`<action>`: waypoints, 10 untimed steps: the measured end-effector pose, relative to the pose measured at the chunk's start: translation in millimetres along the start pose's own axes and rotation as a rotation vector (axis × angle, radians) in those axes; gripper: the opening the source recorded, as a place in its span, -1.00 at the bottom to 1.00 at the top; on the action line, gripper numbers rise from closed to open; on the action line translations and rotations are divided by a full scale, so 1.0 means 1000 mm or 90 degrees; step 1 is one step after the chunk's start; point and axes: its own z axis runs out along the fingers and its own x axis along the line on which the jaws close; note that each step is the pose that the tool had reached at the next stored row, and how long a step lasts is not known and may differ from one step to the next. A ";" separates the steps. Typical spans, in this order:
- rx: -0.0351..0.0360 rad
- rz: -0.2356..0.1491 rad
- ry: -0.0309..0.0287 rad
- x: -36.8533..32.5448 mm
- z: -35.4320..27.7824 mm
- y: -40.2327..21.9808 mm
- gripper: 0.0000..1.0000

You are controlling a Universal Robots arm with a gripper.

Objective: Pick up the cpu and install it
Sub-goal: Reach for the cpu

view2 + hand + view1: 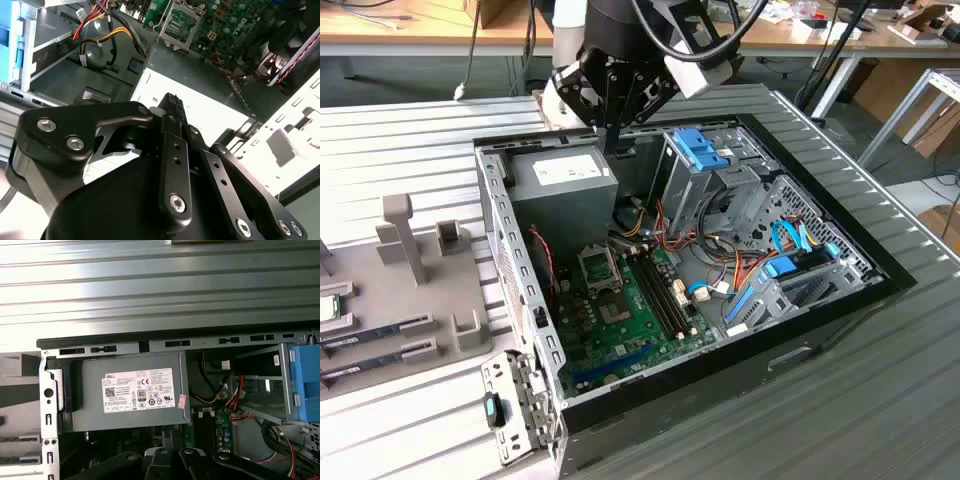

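grey power supply box [563, 190] under black gripper [611, 140]

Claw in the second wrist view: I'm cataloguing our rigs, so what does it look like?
The claw is matte black metal: flat, rounded linkage bars joined by silver hex-socket bolts. In the exterior view a black cable loops above it.

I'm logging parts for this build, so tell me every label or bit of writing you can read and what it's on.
White label on the power supply: logo, marks and fine print, too small to quote.
Small sticker beside that label: blurred, unreadable.
Motherboard markings: too small to read.
Nothing quotable.
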 end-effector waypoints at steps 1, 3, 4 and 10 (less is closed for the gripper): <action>0.0000 0.000 0.0000 0.0000 0.0000 0.0000 -0.79; 0.0000 0.000 0.0000 0.0004 0.0000 0.0000 -0.79; 0.0000 0.000 0.0000 0.0006 0.0000 0.0000 -0.79; 0.0000 0.000 0.0000 0.0020 0.0000 -0.0001 -0.79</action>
